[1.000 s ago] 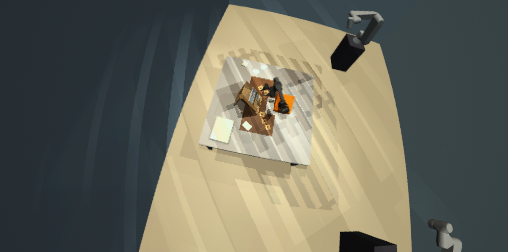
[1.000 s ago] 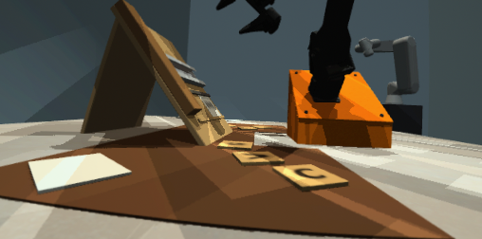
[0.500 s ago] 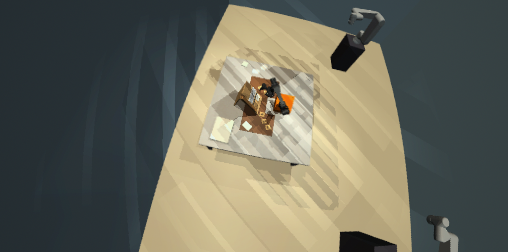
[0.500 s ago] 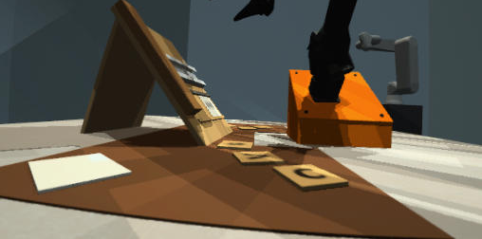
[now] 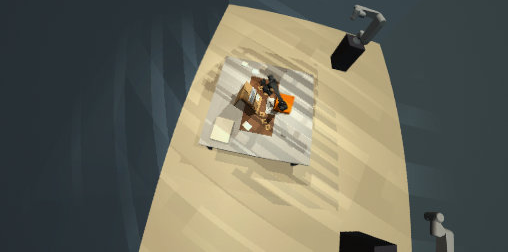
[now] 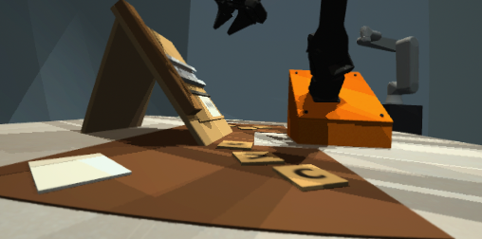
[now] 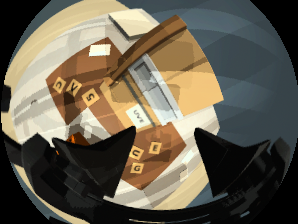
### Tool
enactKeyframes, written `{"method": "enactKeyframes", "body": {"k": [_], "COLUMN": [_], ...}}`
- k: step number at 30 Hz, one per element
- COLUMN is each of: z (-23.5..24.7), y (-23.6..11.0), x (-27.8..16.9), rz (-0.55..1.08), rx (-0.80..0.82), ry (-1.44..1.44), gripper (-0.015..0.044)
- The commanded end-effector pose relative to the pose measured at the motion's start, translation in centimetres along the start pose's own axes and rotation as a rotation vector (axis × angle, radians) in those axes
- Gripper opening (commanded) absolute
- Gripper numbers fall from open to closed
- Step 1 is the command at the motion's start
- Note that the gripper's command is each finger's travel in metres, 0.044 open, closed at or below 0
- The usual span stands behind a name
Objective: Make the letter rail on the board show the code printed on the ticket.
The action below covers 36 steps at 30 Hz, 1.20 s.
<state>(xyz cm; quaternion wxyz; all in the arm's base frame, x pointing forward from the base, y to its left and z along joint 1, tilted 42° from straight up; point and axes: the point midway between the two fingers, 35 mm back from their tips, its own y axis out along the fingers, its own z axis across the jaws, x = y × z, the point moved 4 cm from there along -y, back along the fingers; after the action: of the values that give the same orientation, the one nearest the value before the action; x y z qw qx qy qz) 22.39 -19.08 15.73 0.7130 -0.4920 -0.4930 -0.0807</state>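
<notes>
The black arm's gripper (image 6: 238, 11) hangs high above the slanted wooden board (image 6: 142, 58), its jaws partly open and holding nothing. The tan square letter tiles, such as the one printed C (image 6: 309, 176), lie flat on the brown mat (image 6: 190, 195) on the bench. I judge no tile is picked yet, so nearly all the task is left.

Top view looked steeply down from afar, exterior sat low beside the tabletop (image 6: 427, 167), wrist looked down past the tool (image 7: 157, 156), all shared the board (image 6: 142, 58).
</notes>
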Motion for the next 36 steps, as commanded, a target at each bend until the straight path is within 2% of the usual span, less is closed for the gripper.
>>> {"method": "enactKeyframes", "body": {"k": [1,18,33,36], "z": [-0.9,0.5,4.0,4.1], "y": [4.4,11.0,16.2,16.3], "x": [-5.3,-13.0,-19.5,-19.7], "rz": [0.127,0.402,0.703,0.711], "rx": [0.086,0.078,-0.103,-0.11], "ry": [0.557,1.4,2.088,2.104], "gripper": [0.034,0.034,0.034,0.034]}}
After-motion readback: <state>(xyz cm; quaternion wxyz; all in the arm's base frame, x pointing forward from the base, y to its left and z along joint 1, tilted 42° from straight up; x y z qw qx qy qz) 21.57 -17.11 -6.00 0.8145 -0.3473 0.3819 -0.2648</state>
